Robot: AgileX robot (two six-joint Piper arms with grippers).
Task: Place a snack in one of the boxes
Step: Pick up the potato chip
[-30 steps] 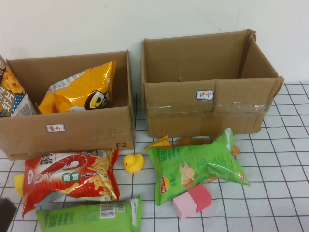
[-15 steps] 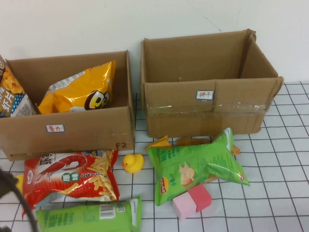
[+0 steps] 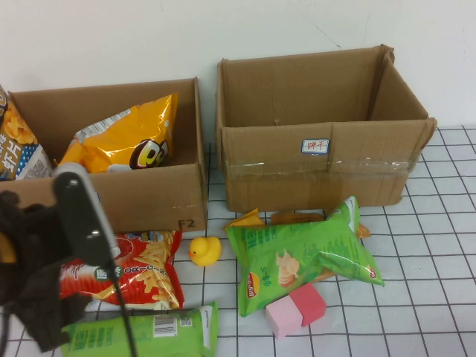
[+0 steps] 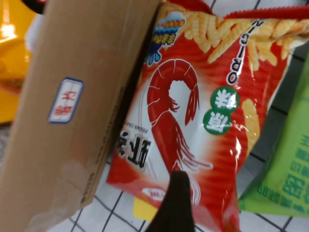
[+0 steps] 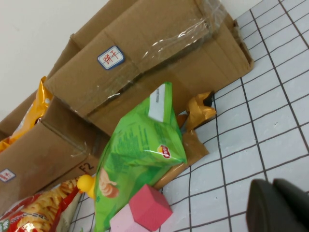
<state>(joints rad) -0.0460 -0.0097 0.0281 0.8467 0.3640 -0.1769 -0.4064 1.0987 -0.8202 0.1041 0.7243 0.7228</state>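
1. Left tool [image 3: 44,245]: over the near-left part of the surface [image 3: 431,297], above the red shrimp-stick bag [image 4: 193,111]. How far it is open cannot be told; one dark finger [image 4: 174,203] shows over the bag, and nothing is seen held.
2. Right tool [image 5: 280,208]: fully closed, empty, well above bare grid near the pink block [image 5: 145,208].
3. Red shrimp-stick bag: flat on the surface, touching the front wall of the left box [image 3: 149,197]; a green packet [image 3: 149,331] lies just beside its near edge.
4. Left box: already holds a yellow bag [image 3: 126,141]. Right box [image 3: 320,167]: no contents visible.
5. Green chip bag [image 3: 297,253]: in front of the right box, a yellow duck [image 3: 204,251] just beside it.
6. Risks, judged: a slick, puffed bag could slip from a shallow pinch; a descent too close to the box wall could catch the cardboard; the green packet could be dragged along; a low lift could snag the bag on the box rim.
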